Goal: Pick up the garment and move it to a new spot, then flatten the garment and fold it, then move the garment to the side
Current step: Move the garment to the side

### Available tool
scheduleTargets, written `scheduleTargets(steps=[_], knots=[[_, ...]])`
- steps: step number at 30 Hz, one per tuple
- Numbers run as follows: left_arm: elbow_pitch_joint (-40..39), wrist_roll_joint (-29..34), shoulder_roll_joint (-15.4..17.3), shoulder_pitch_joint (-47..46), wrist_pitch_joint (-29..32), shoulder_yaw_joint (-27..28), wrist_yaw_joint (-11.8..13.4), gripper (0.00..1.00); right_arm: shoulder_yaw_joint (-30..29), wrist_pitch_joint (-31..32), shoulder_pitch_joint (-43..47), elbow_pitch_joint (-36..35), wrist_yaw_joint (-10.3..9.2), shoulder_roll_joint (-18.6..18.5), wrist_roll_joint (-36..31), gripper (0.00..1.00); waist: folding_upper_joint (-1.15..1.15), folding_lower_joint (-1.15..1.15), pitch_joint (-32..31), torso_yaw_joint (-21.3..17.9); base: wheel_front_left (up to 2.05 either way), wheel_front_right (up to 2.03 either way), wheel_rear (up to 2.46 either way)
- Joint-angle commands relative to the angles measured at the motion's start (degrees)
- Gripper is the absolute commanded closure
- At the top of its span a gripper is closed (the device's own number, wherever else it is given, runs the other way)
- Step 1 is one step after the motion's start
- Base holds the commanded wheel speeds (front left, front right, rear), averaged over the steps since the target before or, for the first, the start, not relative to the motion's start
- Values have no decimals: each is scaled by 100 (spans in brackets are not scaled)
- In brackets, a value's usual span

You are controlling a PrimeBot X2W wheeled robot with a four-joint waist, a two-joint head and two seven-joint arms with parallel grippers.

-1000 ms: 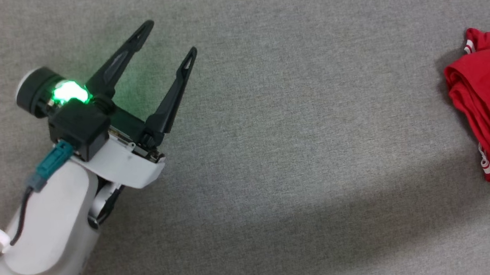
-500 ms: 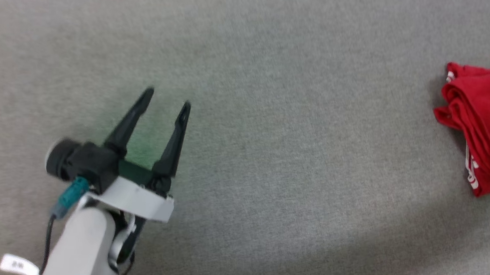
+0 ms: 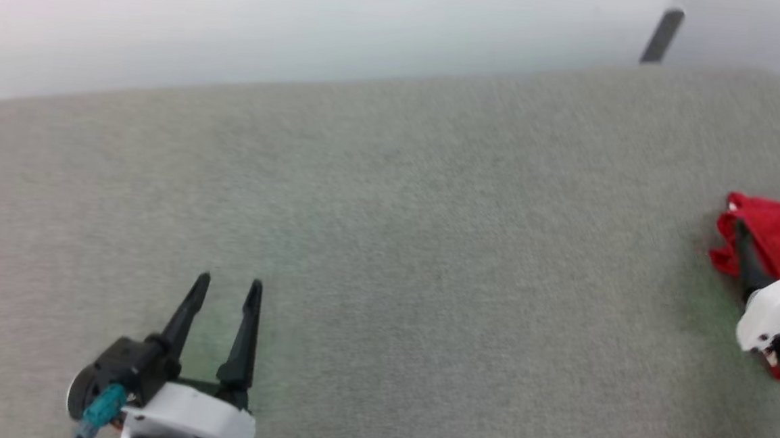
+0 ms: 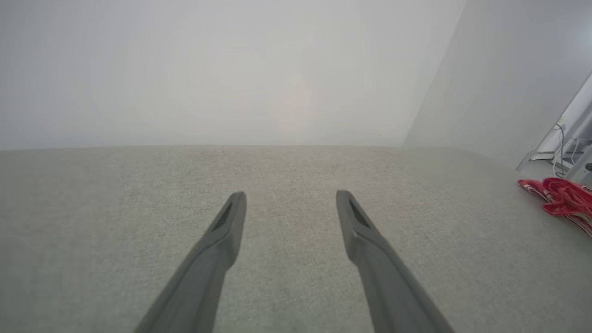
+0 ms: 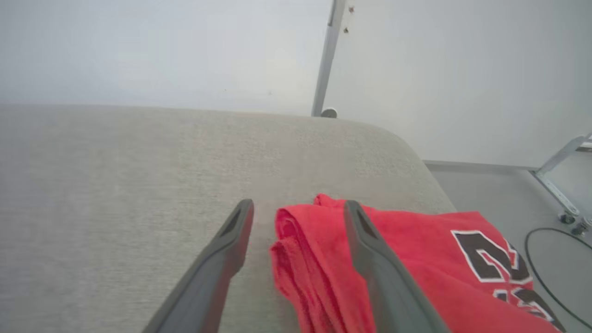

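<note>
1. Resting the garment folded and bunched at the table's far right end, numerals facing up, seemingly parking it aside.
2. Holding the right pincer spread, straddling the garment's folded edge, pinching nothing.
3. Hovering the left pincer spread over bare table, well apart from the garment, likely leaving it room.

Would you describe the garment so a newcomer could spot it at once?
Start from the broad grey surface and go to its right end. There lies a folded red garment, alone in bearing black, white-edged numerals.
</note>
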Motion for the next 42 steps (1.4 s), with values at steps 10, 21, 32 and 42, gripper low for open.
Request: scheduleTargets(steps=[10, 21, 32, 42], knots=[[7, 7, 63, 542, 4, 338, 1, 0, -8, -27, 996, -1080, -6, 406, -60, 0, 0, 0, -1075, 905, 0, 0, 0], [-127, -66, 180, 804, 5, 502, 1, 0, -432, -27, 1882, -2144, -6, 648, -175, 0, 0, 0, -1276, 1001, 0, 0, 0], [-266, -225, 166, 1233, 4, 627, 1, 0, -1157, -23, 3066, -3048, -6, 599, -310, 0, 0, 0, -1391, 1053, 0, 0, 0], [-505, -80, 108, 1591, 5, 776, 1, 0, -1758, 229, 3773, -3817, -6, 783, -463, 0, 0, 0, -1435, 1012, 0, 0, 0]])
